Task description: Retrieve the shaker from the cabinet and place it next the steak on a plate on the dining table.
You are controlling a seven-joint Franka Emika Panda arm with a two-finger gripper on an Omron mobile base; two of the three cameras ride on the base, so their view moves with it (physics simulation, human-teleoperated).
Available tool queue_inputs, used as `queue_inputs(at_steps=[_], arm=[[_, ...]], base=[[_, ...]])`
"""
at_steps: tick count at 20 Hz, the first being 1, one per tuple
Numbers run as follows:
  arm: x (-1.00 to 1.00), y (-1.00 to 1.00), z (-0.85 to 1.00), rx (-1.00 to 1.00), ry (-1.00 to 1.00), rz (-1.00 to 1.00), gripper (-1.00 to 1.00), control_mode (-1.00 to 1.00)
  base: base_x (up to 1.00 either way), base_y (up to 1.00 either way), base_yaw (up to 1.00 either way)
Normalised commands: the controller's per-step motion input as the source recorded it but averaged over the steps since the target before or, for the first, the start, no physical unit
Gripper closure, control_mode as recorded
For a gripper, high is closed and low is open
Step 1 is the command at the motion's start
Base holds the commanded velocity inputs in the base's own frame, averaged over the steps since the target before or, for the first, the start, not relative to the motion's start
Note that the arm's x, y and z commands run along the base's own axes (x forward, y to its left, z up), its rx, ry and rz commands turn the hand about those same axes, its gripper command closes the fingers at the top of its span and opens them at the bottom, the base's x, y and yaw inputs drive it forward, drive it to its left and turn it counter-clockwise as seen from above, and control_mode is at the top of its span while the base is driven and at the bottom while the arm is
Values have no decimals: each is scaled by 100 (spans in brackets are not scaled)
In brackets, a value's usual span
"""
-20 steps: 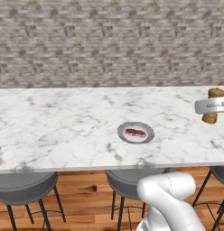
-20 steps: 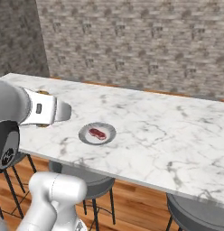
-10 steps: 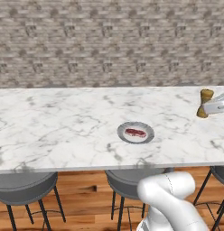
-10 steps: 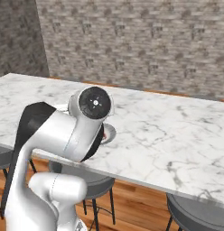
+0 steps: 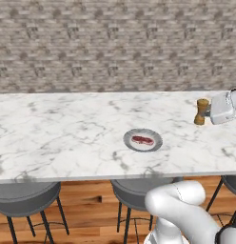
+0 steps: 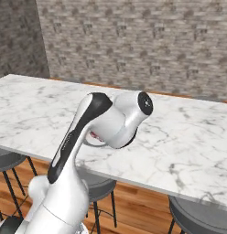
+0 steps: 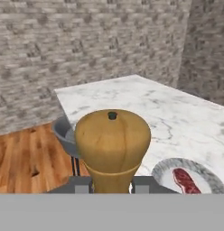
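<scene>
Left base view
- Counter [image 5: 67,138]: long white marble top with grey veins, running across the picture in front of a grey brick wall [image 5: 115,43].
- Plate [image 5: 142,140]: small round grey plate near the middle of the counter, towards its near edge.
- Steak [image 5: 142,140]: flat reddish piece lying on the plate.
- Shaker [image 5: 201,112]: golden-brown, upright, above the right part of the counter, well apart from the plate and to its right.
- Hand [image 5: 206,114]: comes in from the right edge, closed narrow on the shaker.
- Stools [image 5: 24,200]: round grey seats under the near edge, on a wooden floor.

Right base view
- Arm [image 6: 101,128]: white with dark joints, bent in front of the counter and hiding most of the plate.

Hand view
- Shaker [image 7: 112,146]: fills the middle, rounded top towards the camera, gripped at its waist between the two fingertips [image 7: 81,185].
- Plate [image 7: 202,173]: low right on the counter, steak [image 7: 186,181] on it.
</scene>
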Motion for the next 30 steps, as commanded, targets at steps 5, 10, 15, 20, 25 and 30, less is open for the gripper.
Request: queue_inputs(at_steps=[5, 10, 15, 20, 25, 30], arm=[[57, -18, -30, 0, 0, 32, 100, -100], [49, -36, -25, 0, 0, 23, 100, -100], [33, -28, -24, 0, 0, 16, 100, -100], [8, 0, -37, 0, -3, 4, 100, -100], [3, 3, -46, 0, -1, 0, 100, -100], [0, 8, -40, 0, -6, -6, 100, -100]], base=[[0, 0, 0], [0, 0, 0], [0, 0, 0], [0, 0, 0], [0, 0, 0], [0, 0, 0]])
